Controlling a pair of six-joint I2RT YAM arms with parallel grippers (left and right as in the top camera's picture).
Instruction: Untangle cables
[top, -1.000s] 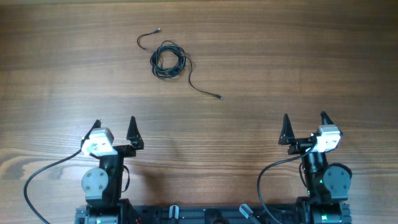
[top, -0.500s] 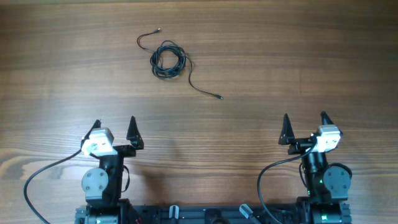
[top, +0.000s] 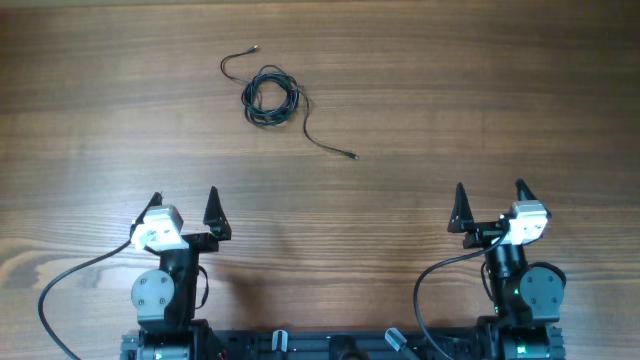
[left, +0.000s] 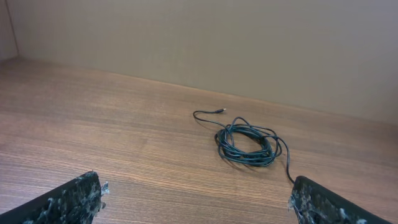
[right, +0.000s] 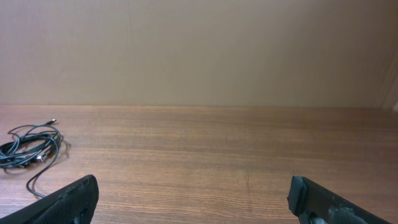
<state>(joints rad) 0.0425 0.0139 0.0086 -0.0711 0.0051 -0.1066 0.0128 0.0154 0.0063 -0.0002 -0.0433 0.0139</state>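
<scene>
Cables (top: 270, 98) sit in neither gripper: the left gripper (top: 184, 196) and right gripper (top: 490, 187) both have their fingers spread wide with nothing between them, at the near side of the wooden table (top: 420, 90). Well beyond them, far left, the bundle lies coiled, two loose ends trailing.

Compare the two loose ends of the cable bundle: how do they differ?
The far end is short and hooks off the bundle's left; the near end is longer and trails off its right in a gentle curve. Both are thin, black and end in a small plug.
</scene>
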